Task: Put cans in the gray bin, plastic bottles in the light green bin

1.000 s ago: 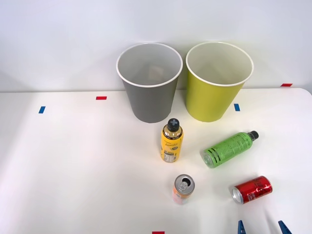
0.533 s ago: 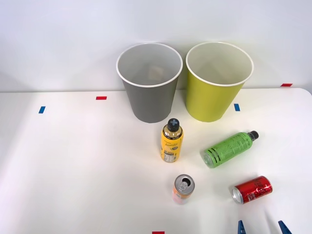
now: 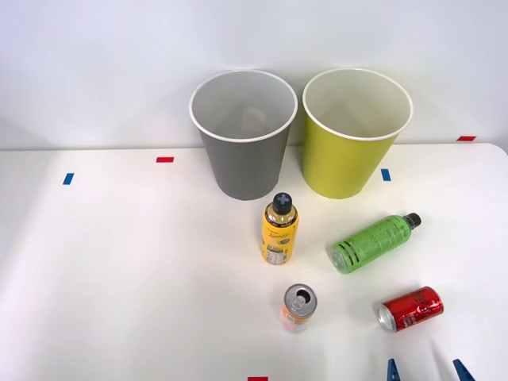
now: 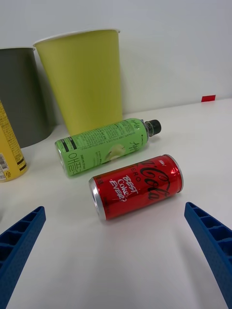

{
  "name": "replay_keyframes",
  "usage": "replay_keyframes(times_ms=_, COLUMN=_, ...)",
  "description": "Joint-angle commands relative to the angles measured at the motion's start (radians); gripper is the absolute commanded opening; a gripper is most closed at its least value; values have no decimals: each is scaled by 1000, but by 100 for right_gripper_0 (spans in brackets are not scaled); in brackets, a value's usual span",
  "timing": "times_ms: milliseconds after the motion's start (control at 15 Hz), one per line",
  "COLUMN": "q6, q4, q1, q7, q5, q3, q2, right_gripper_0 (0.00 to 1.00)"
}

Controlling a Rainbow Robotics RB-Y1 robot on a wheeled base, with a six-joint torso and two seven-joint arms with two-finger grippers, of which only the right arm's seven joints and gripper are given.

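While the red can [image 3: 410, 309] lay on its side near the counter's [image 3: 119, 278] right front, its silver top pointed toward the robot's left and nothing touched it. In the right wrist view the same red can [image 4: 137, 192] sat between the two blue ribbed fingers [image 4: 19, 246], which stood wide apart at the corners — the right claw [image 3: 425, 370] was open and held nothing, its fingertips just short of the can on the robot's side.

Just behind the red can lay the green bottle [image 3: 371, 242], also on its side, black cap aimed toward the far right and ribbed base toward the counter's middle; the wrist view showed the green bottle [image 4: 104, 145] close to the can but apart from it. To the left stood the pale orange can [image 3: 299, 306], upright with its silver top open. Behind that stood the yellow-labelled bottle [image 3: 279, 230], upright with its black cap on, well apart from the green one.

At the back of the counter the gray bin [image 3: 242, 163] and the light green bin [image 3: 349, 163] stood upright side by side — gray on the left, rims nearly touching. Small red and blue tape marks [image 3: 164, 159] dotted the counter.
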Motion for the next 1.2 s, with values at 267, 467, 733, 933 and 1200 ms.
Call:
replay_keyframes(times_ms=267, q6=18, q4=28, q1=-17, q7=0, q5=-2, q3=-3, q2=-2, right_gripper_0=100)
replay_keyframes(times_ms=467, q6=3, q4=8, q1=-3, q7=8, q5=-49, q3=6, q2=-11, right_gripper_0=100)
replay_keyframes(times_ms=733, q6=164, q4=-172, q1=43, q7=5, q5=-78, q3=-6, q2=-51, right_gripper_0=100)
replay_keyframes(times_ms=933, q6=428, q4=-394, q1=100, q7=3, q5=-172, q3=-5, q2=-89, right_gripper_0=100)
replay_keyframes(times_ms=1200, q6=804, q4=-655, q1=146, q7=-2, q5=-305, q3=-55, q2=-110, right_gripper_0=100)
